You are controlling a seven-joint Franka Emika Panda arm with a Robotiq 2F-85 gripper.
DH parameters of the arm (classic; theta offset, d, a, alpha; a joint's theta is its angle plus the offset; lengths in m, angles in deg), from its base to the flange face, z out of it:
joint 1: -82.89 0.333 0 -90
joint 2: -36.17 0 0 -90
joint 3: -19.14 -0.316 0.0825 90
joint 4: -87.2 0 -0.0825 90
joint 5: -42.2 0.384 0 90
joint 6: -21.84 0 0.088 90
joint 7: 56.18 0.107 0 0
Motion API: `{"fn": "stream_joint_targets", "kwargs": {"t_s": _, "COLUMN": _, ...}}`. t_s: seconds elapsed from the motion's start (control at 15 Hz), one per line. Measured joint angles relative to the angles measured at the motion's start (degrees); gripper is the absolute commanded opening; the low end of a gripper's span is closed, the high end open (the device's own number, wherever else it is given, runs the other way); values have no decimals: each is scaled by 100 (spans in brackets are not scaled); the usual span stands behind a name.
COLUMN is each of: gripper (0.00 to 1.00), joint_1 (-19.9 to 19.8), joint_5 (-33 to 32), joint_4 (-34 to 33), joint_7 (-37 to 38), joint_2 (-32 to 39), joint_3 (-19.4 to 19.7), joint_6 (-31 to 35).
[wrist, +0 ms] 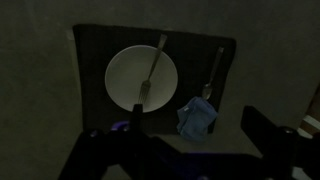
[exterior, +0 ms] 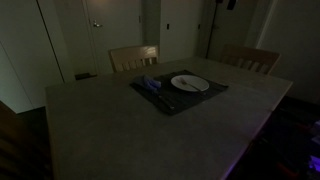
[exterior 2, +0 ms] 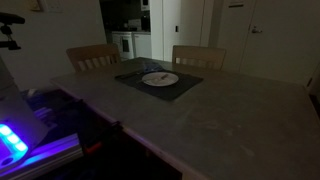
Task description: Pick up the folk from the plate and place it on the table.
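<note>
The table [exterior: 110, 130] bears a dark placemat [wrist: 95, 45] under the plate [wrist: 125, 75]. The gripper [wrist: 170, 135] hangs well above the plate, pointing straight down at it, fingers [wrist: 268, 135] spread wide apart and holding nothing. A blue napkin [wrist: 197, 118] lies just beside the plate, next to a second utensil [wrist: 214, 72]. The folk [wrist: 153, 72] lies slantwise across the plate.

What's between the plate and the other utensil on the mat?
Wrist view: only bare placemat between the plate and the second utensil; the blue napkin lies by that utensil's end.
</note>
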Motion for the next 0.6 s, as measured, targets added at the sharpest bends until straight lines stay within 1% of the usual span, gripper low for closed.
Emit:
{"fn": "stream_joint_targets", "kwargs": {"t_s": 0.2, "gripper": 100, "joint_1": 1, "joint_5": -224, "joint_4": -309, "joint_7": -70, "joint_2": 618, "joint_3": -52, "joint_6": 35}}
{"fn": "stream_joint_targets", "kwargs": {"t_s": 0.6, "gripper": 100, "joint_1": 1, "joint_5": -532, "joint_4": -659, "joint_7": -73, "joint_2": 1632, "joint_3": -219, "joint_6": 288}}
